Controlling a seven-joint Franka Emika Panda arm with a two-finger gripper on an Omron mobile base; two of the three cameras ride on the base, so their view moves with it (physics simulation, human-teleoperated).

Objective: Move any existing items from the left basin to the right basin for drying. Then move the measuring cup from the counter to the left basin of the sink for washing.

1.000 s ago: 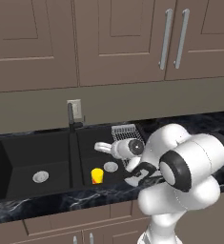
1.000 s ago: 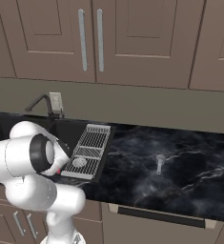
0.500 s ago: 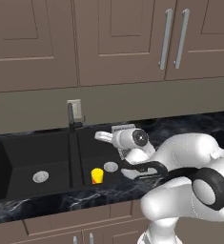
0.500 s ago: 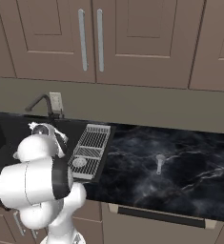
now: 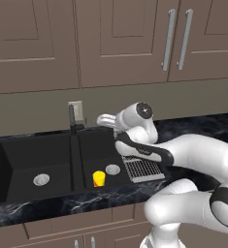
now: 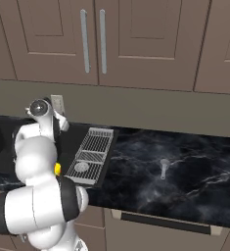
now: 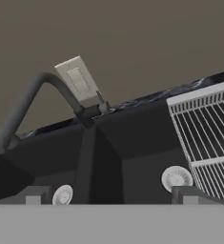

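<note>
The yellow cup (image 5: 99, 178) with its orange-red end stands in the narrower right basin (image 5: 100, 147), just left of that basin's silver drain (image 5: 112, 169). The wider left basin (image 5: 33, 155) holds only its drain (image 5: 41, 179). Far to the right, the small grey measuring cup (image 6: 163, 166) lies on the black marble counter (image 6: 195, 171). My gripper (image 7: 108, 196) hangs high above the sink beside the faucet (image 5: 72, 118), open with nothing between its fingertips (image 7: 32, 195). It looks down at both drains and the back wall.
A white wire rack (image 5: 142, 168) lies along the right basin's right edge. A wall outlet plate (image 7: 77, 81) sits behind the faucet. Closed cabinet doors (image 5: 125, 43) hang above the counter. My own arm (image 6: 38, 162) hides most of the sink in the right base view.
The hand has risen from low over the right basin to up beside the faucet, and the arm has swung round. The gripper stayed open. The yellow cup has not moved.
</note>
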